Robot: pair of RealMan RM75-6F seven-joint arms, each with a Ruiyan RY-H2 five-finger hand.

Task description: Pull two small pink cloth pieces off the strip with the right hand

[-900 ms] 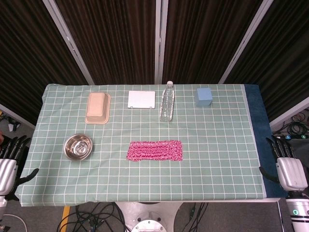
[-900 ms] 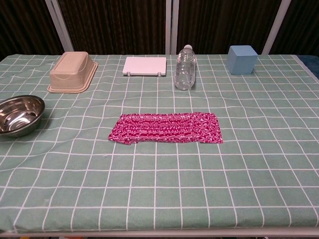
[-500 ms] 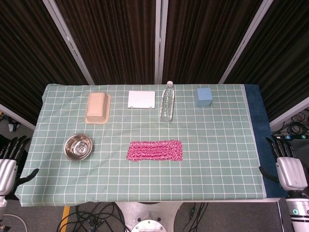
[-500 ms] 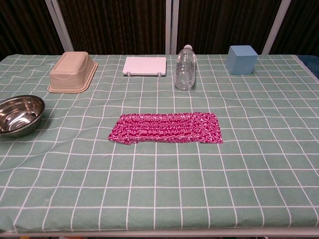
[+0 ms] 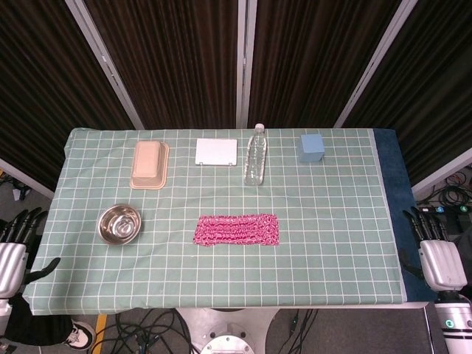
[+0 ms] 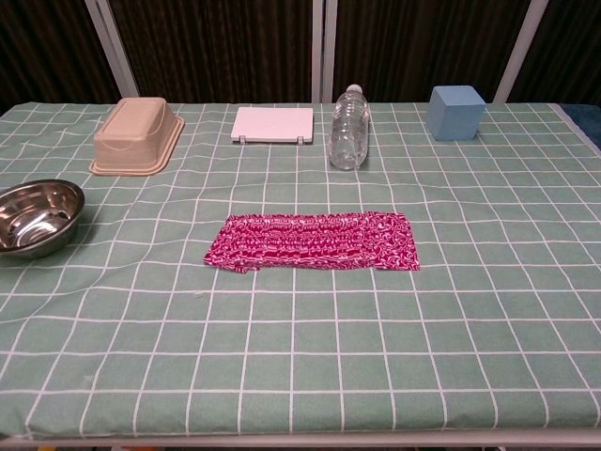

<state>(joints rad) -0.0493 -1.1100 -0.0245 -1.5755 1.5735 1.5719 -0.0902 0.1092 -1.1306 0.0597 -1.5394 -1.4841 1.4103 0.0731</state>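
A pink patterned cloth strip (image 5: 237, 229) (image 6: 315, 241) lies flat near the middle of the green checked table, long side running left to right. My right hand (image 5: 436, 254) hangs off the table's right edge, fingers apart and holding nothing, far from the strip. My left hand (image 5: 13, 251) hangs beyond the left edge, fingers spread and empty. The chest view shows neither hand.
A steel bowl (image 5: 119, 223) sits left of the strip. Along the back stand an upturned beige tub (image 5: 150, 164), a white flat box (image 5: 216, 152), a clear bottle (image 5: 255, 155) and a blue cube (image 5: 312, 147). Cables lie on the floor below the front edge.
The right hand has barely moved at the table's right edge. The left hand has barely moved. A shoe has appeared on the floor at the lower left.
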